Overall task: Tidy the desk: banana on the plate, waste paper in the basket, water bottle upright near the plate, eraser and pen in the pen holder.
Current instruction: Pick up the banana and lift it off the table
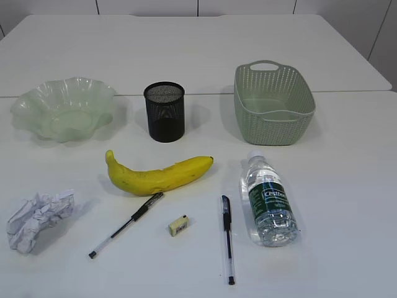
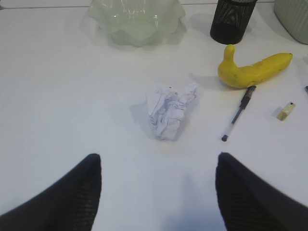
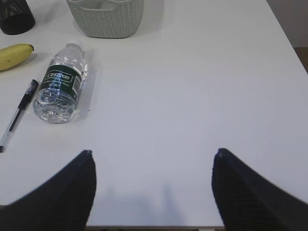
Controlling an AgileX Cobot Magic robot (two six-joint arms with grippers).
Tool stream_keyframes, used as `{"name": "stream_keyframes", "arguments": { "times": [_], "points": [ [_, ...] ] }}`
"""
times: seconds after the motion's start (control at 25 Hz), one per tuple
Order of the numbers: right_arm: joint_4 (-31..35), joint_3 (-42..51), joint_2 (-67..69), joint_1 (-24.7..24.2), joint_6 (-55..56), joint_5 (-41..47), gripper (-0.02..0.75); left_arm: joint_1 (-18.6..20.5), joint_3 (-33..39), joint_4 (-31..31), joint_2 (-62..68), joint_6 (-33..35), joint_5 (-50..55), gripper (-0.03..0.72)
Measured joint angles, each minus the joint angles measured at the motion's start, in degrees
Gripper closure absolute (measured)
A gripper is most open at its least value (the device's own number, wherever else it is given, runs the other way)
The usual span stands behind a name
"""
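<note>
Both claws stand with jaws wide apart and hold nothing. The left claw (image 2: 156,192) hangs over bare worktop (image 2: 57,96), with the waste paper (image 2: 169,111) just ahead of its fingers. The right claw (image 3: 153,190) hangs over an open stretch of the same surface, well apart from every object; the water bottle (image 3: 61,84) lies ahead and to its left. Neither claw appears in the exterior view.

Progress, as judged from the layout: no part of the tidying is done. The plate (image 1: 62,110), a translucent pale-green dish with a ruffled rim, holds nothing. The basket (image 1: 273,104), pale green with a woven pattern and cut-out handles, shows nothing inside. No pen shows above the rim of the pen holder (image 1: 164,112), a black mesh cylinder standing between plate and basket.

Objects still to be placed:
- Banana (image 1: 158,176): yellow, faintly speckled, lying on its side in front of the pen holder.
- Waste paper: a crumpled white ball at the near left.
- Water bottle: clear, white cap, dark green label, lying on its side with the cap toward the basket; it must be stood up near the plate, across the worktop.
- Eraser (image 1: 178,225): a small pale block between the two pens.
- Left pen (image 1: 126,225), lying aslant, its tip just beside the banana; right pen (image 1: 227,239), beside the bottle. Both have clear barrels and dark caps.
</note>
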Motion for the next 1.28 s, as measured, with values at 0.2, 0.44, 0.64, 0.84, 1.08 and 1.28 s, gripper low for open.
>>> {"name": "stream_keyframes", "arguments": {
  "times": [0.2,0.44,0.64,0.84,1.08,1.28],
  "points": [
    [0.0,0.0,0.0,0.0,0.0,0.0,0.185,0.0,0.0,0.0,0.0,0.0,0.0,0.162],
    [0.0,0.0,0.0,0.0,0.0,0.0,0.185,0.0,0.0,0.0,0.0,0.0,0.0,0.162],
    [0.0,0.0,0.0,0.0,0.0,0.0,0.185,0.0,0.0,0.0,0.0,0.0,0.0,0.162],
    [0.0,0.0,0.0,0.0,0.0,0.0,0.185,0.0,0.0,0.0,0.0,0.0,0.0,0.162],
    [0.0,0.0,0.0,0.0,0.0,0.0,0.185,0.0,0.0,0.0,0.0,0.0,0.0,0.185],
    [0.0,0.0,0.0,0.0,0.0,0.0,0.192,0.0,0.0,-0.1,0.0,0.0,0.0,0.209]
  ]
}}
